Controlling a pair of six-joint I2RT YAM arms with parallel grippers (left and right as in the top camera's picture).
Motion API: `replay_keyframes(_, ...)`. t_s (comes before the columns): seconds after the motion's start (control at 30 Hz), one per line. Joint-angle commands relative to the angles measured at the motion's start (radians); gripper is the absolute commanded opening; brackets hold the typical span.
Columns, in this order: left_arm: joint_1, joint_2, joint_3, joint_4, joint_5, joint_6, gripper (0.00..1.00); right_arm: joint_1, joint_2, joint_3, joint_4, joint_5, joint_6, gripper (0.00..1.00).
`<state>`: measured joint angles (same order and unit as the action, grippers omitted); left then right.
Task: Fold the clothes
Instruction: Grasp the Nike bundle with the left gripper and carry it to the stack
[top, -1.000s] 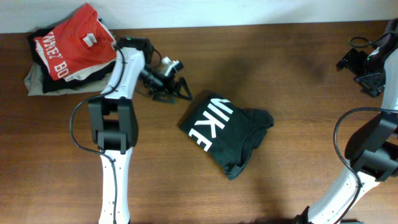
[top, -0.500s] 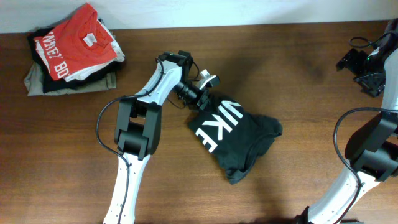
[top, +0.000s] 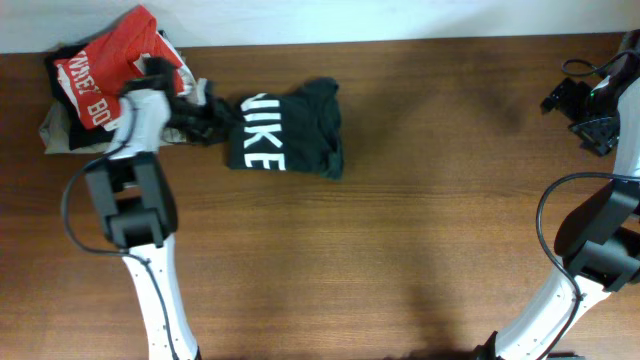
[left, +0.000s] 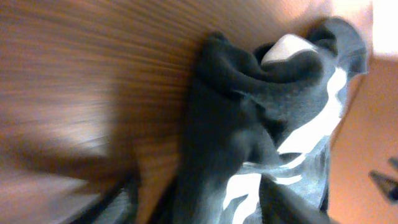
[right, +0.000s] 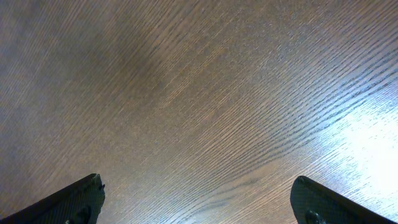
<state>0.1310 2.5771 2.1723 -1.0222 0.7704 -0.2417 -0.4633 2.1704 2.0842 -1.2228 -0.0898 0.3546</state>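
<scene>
Overhead, the clothes (top: 290, 140), a dark bundle with white lettering, lie folded on the surface (top: 420, 250) toward the back left, just beside the pile (top: 55, 132) topped by the red T-shirt (top: 95, 70). The left arm (top: 128, 205) reaches up to the bundle's left edge. There the left jaws blend into the dark fabric, so I cannot tell whether they pinch cloth or merely touch it. The hazard I see is crowding: if the bundle is pushed or lifted onto the pile, the wrist could knock the red T-shirt askew. A pinch on one edge alone could also let the layers slide open and undo the fold. The right arm (top: 590, 240) stands at the far right edge, well apart from everything, so it gives no support to the free side. Left wrist view: heavily blurred; the clothes (left: 249, 155) show as rumpled grey-black folds with white patches against the surface (left: 93, 68), and no finger is clear enough to read the grip. The rumpling suggests the edges are not square, and a loose flap may trail out. Right wrist view: the right jaws are spread wide over bare surface (right: 199, 93), holding nothing. The only risk there is idleness, which leaves one arm to manage soft cloth alone.
</scene>
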Motion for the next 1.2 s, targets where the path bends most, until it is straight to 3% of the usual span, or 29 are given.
replay_keyframes(0.0,0.048,0.016,-0.014,-0.043,-0.105,0.037,0.99,-0.002,-0.019,0.012,0.0,0.013,-0.01,0.99)
replay_keyframes(0.1,0.035,0.016,-0.014,-0.016,-0.105,0.056,0.99,-0.002,-0.019,0.012,0.0,0.013,-0.01,0.99)
replay_keyframes(0.33,-0.148,0.043,-0.014,0.132,-0.117,0.056,0.98,-0.002,-0.019,0.012,0.0,0.013,-0.01,0.99)
replay_keyframes(0.37,-0.159,0.051,-0.014,0.132,-0.125,0.056,0.8,-0.002,-0.019,0.012,0.0,0.013,-0.01,0.99)
replay_keyframes(0.4,-0.17,0.059,-0.014,0.125,-0.124,0.056,0.36,-0.002,-0.019,0.012,0.0,0.013,-0.01,0.99)
replay_keyframes(0.47,-0.171,0.054,-0.012,0.11,-0.12,0.056,0.01,-0.002,-0.019,0.012,0.0,0.013,-0.01,0.99)
replay_keyframes(0.6,-0.173,0.031,0.108,-0.05,-0.165,0.056,0.01,-0.002,-0.019,0.012,0.0,0.013,-0.01,0.99)
replay_keyframes(0.7,-0.166,0.018,0.391,-0.219,-0.17,0.079,0.0,-0.002,-0.019,0.012,0.0,0.013,-0.01,0.99)
replay_keyframes(0.77,-0.167,0.018,0.533,-0.238,-0.197,0.134,0.01,-0.002,-0.019,0.012,0.0,0.013,-0.01,0.99)
replay_keyframes(0.9,-0.14,0.016,0.633,-0.219,-0.253,0.129,0.01,-0.002,-0.019,0.012,0.0,0.013,-0.01,0.99)
replay_keyframes(1.17,0.007,0.006,0.657,-0.016,-0.233,0.047,0.01,-0.002,-0.019,0.012,0.0,0.013,-0.01,0.99)
